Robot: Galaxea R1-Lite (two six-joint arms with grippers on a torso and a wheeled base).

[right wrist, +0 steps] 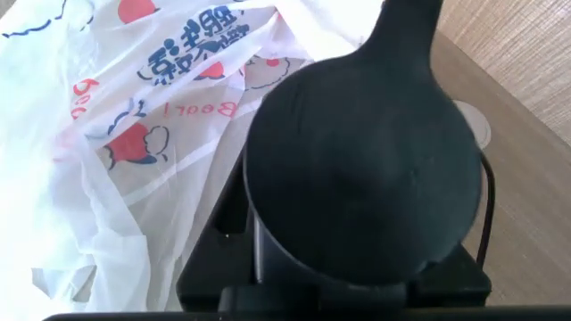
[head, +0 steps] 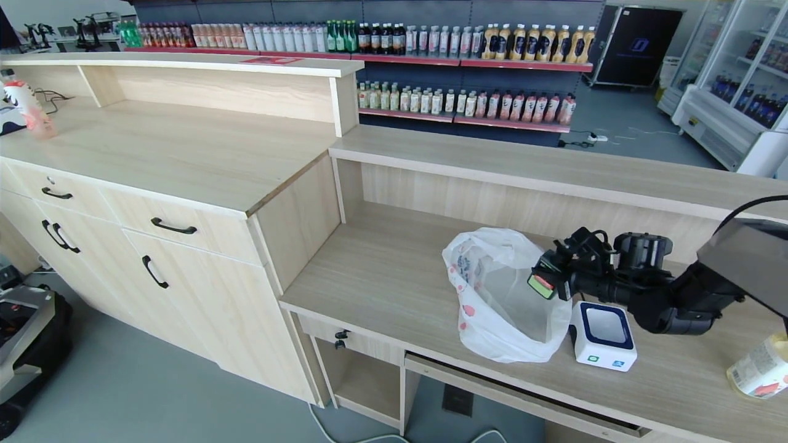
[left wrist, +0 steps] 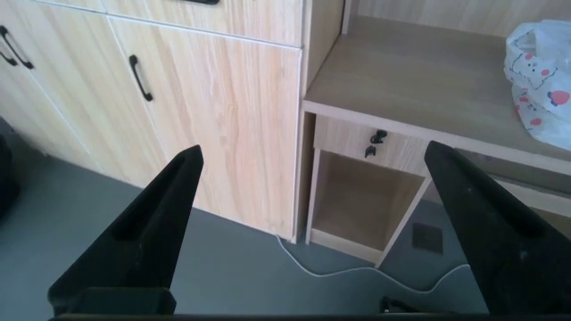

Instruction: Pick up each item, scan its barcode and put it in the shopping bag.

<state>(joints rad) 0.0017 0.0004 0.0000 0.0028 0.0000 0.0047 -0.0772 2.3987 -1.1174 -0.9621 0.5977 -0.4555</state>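
right tool [head: 544,282] clamped on dark item [right wrist: 357,169] over shopping bag [head: 486,323] 3 o'clock rim | left tool [left wrist: 312,152] apart | risk: item may catch rim, drop onto scanner [head: 603,335]

On the worktop [head: 381,277], the scanner [head: 602,335] sits just right of the shopping bag [head: 495,301]; the right pincer [head: 549,275] holds an item [head: 540,287] above them.

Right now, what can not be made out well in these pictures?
Inside of the shopping bag: in the head view its own folds hide it; in the right wrist view the dark item covers it.
Kind and barcode of the dark item: too small in the head view, partly covered by the right gripper.
The bottle at the counter's end: cut off by the head view's right edge.
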